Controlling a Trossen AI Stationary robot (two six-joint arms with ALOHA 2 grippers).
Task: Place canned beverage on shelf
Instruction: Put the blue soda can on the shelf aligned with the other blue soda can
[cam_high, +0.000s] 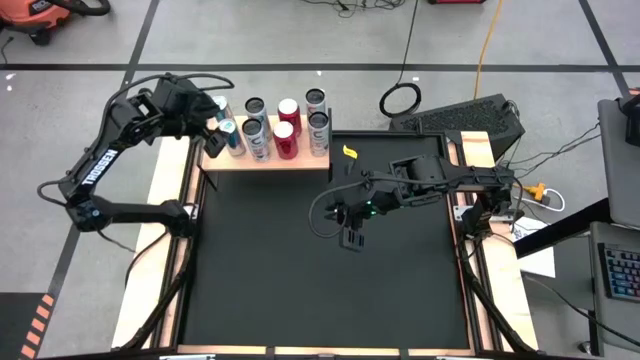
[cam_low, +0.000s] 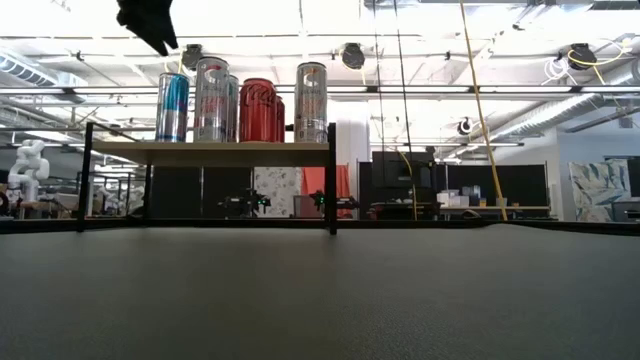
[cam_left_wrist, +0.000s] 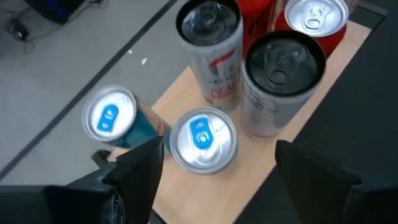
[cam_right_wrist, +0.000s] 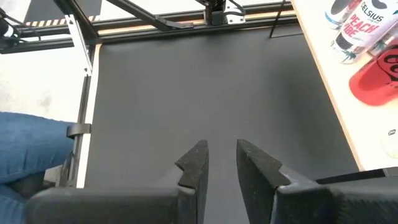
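The shelf (cam_high: 300, 160) stands at the mat's far left, its light-wood board on thin black legs (cam_low: 331, 180). Several cans stand upright on it. My left gripper (cam_high: 215, 125) is open above the shelf's left end. In the left wrist view its fingers (cam_left_wrist: 143, 168) stand on either side of a silver can with a blue tab (cam_left_wrist: 203, 138), above its top and apart from it. In the low view the gripper (cam_low: 155, 35) hangs clear above the blue can (cam_low: 172, 105). My right gripper (cam_high: 352, 238) waits empty over the mat's middle, with a narrow gap between its fingers (cam_right_wrist: 222, 163).
A second blue-tab can (cam_left_wrist: 111, 118) stands at the shelf's left corner, with silver cans (cam_left_wrist: 283, 81) and red cans (cam_low: 258, 108) beside it. A small yellow object (cam_high: 349, 152) lies right of the shelf. A person's blue-clad leg (cam_right_wrist: 25, 149) shows beyond the mat's rail.
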